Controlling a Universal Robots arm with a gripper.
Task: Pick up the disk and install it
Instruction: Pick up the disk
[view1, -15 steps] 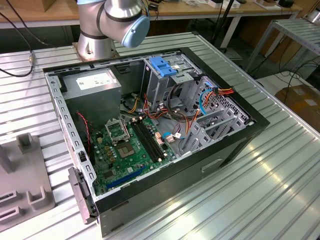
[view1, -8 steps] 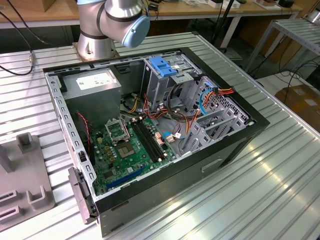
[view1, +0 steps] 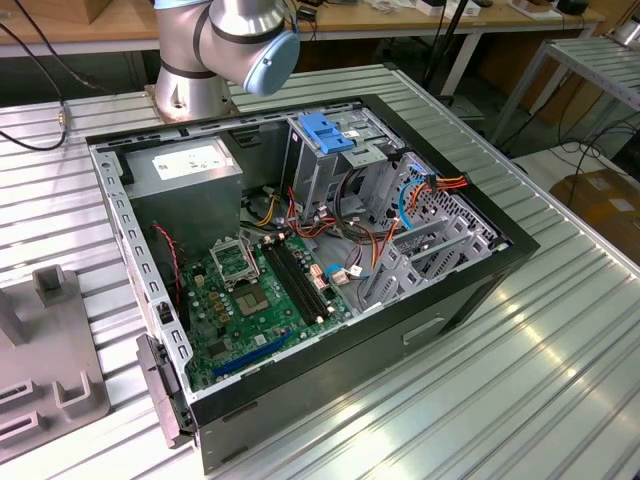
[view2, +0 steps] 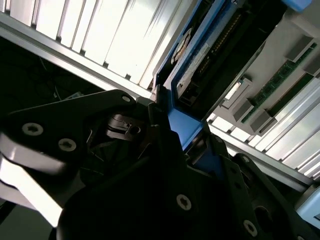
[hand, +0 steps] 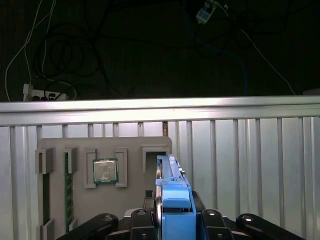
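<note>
The disk (hand: 172, 192) stands on edge between my black fingers, its blue side rail facing the first wrist view. My gripper (hand: 172, 222) is shut on it, a finger pressed on each side. In the second wrist view the disk (view2: 192, 65) shows its grey body, white label strip and blue rail above the gripper (view2: 182, 135). The disk's far end reaches the slot of a grey fixture plate (hand: 150, 200); I cannot tell whether it still rests in it. The open computer case (view1: 300, 250) lies on the table in the exterior view, with the arm's base (view1: 215, 50) behind it.
The fixture plate also holds a processor chip (hand: 105, 171) and a green memory stick (hand: 67, 185). Inside the case are a metal drive cage with a blue latch (view1: 325, 130), a grey power-supply box (view1: 190, 165), the motherboard (view1: 260, 290) and loose cables. Ribbed aluminium table (view1: 520, 370) surrounds it.
</note>
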